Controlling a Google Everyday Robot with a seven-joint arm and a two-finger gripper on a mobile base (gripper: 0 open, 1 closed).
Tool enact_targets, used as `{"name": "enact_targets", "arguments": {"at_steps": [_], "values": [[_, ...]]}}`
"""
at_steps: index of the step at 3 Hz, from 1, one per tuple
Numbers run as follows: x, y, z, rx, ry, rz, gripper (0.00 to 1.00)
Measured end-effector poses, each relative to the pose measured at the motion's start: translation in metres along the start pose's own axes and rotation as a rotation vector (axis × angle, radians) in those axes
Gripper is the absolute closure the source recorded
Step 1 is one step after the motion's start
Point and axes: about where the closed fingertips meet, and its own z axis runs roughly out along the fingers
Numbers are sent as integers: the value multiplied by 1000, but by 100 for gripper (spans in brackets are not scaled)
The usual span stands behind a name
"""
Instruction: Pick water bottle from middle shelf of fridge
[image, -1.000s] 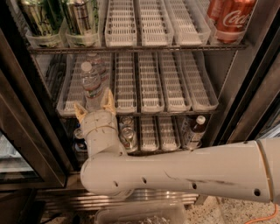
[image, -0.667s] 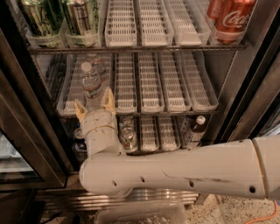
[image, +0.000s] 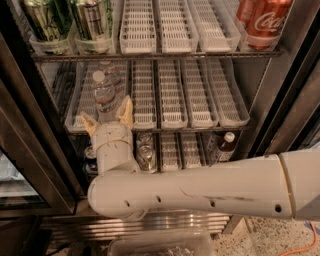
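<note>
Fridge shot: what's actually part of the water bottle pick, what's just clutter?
Job:
water bottle, front left of the middle shelf
fridge
gripper, open, fingers either side of the bottle's base

Clutter:
green cans and Coke cans above
dark bottle and small cans below
orange cable on the floor

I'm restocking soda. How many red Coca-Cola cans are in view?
2. Both on the top shelf, far right: front can and rear can, cropped. More may be hidden. The open gripper flanks the water bottle on the middle shelf.
</note>
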Motion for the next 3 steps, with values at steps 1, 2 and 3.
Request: {"name": "enact_targets", "arguments": {"at_steps": [1,2,3], "values": [[8,-3,19,32,7,17,25],[10,-1,25,33,10,17,26],[12,0,30,36,13,15,45]]}}
